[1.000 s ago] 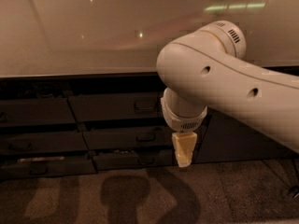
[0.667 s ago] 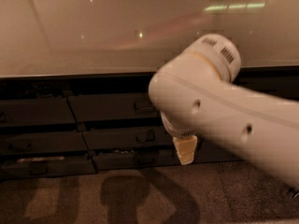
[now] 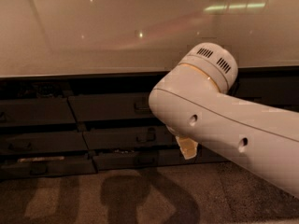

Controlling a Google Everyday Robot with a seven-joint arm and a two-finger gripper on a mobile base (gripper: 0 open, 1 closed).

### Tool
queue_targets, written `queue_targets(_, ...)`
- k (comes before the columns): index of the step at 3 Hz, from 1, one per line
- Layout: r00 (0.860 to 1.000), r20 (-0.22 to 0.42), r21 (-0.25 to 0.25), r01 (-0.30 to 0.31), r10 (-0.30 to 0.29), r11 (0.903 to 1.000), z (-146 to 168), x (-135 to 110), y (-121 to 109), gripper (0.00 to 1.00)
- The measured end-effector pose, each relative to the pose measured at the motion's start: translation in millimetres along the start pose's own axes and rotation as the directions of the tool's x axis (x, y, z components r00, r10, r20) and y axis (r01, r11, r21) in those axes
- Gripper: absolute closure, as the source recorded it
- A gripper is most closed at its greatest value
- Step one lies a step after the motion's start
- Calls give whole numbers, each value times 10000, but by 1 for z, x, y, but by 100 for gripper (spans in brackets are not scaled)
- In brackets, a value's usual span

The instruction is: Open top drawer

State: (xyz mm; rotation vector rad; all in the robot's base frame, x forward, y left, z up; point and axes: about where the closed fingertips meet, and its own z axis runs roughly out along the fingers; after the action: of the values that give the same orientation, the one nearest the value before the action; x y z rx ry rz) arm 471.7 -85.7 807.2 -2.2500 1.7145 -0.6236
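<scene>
Gripper [image 3: 187, 149]: pale tip shows under the white arm [image 3: 224, 120], in front of the lower drawers [image 3: 117, 138]; whether it is spread or pressed together cannot be told
Top drawer [image 3: 107, 107]: just below the countertop [image 3: 93, 36]; front level with its neighbours

One arm [image 3: 233, 125] from where I stand, and one gripper [image 3: 188, 148] — its pale tip hangs under the arm's bend, in front of the lower drawers [image 3: 121, 137]. I count six dark fronts, in two stacks of three. The middle stack has the top drawer [image 3: 110, 107], one under it and a third at the bottom. The left stack [image 3: 37, 143] has three more. Handles [image 3: 142, 105] — three plain in the middle stack, one to each front; the left ones are too dim to count. One pale counter [image 3: 93, 31] runs over them all.
</scene>
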Motion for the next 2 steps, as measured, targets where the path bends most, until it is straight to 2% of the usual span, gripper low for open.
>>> queue_targets(1, 9971, -607, -375, -489, 466, 9981, 18, 30, -22, 0)
queue_targets(2, 9732, -2028, -1267, -1357, 1083, 9826, 64, 89, -62, 0)
